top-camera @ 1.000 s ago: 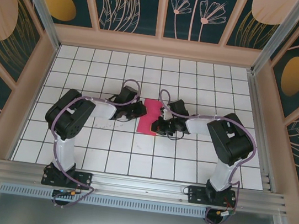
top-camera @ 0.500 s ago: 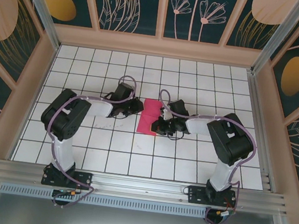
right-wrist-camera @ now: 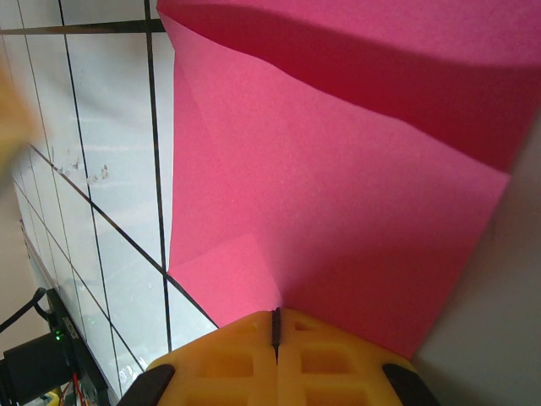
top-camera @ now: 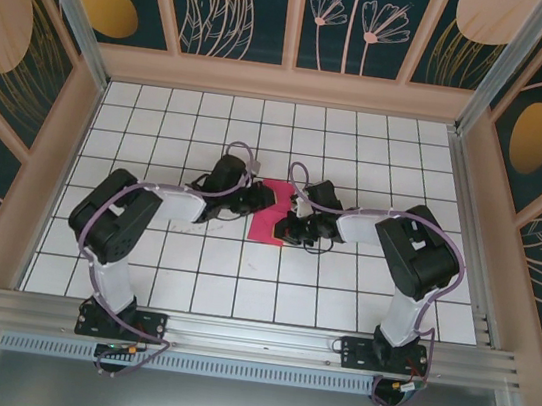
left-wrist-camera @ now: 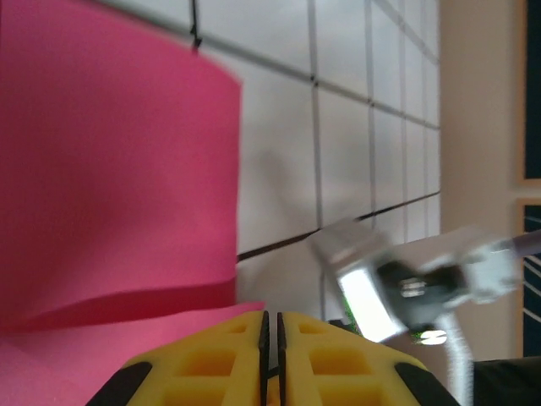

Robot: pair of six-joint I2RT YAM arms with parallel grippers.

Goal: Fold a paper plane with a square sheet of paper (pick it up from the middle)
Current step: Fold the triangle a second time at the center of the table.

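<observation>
The square sheet of paper (top-camera: 267,225), magenta-pink and folded into a narrower strip with raised flaps, lies at the middle of the tiled table. My left gripper (top-camera: 268,199) is at the strip's upper left edge. In the left wrist view its yellow fingers (left-wrist-camera: 211,355) stand shut to a hairline slit. Nothing shows between them, and the paper (left-wrist-camera: 110,169) runs under the left finger. My right gripper (top-camera: 289,228) rests on the strip's right side. It is shut (right-wrist-camera: 275,320), tips down on the creased paper (right-wrist-camera: 338,194) beside a small folded corner.
White grid tiles (top-camera: 240,280) surround the paper, open towards the near edge. A beige wall (top-camera: 288,84) closes the back, with side walls left and right. A blurred silver part of the other arm (left-wrist-camera: 380,288) hangs close to my left fingers.
My left gripper drew back left a little, then came right onto the paper's upper left edge. The right gripper and the paper have stayed put.
</observation>
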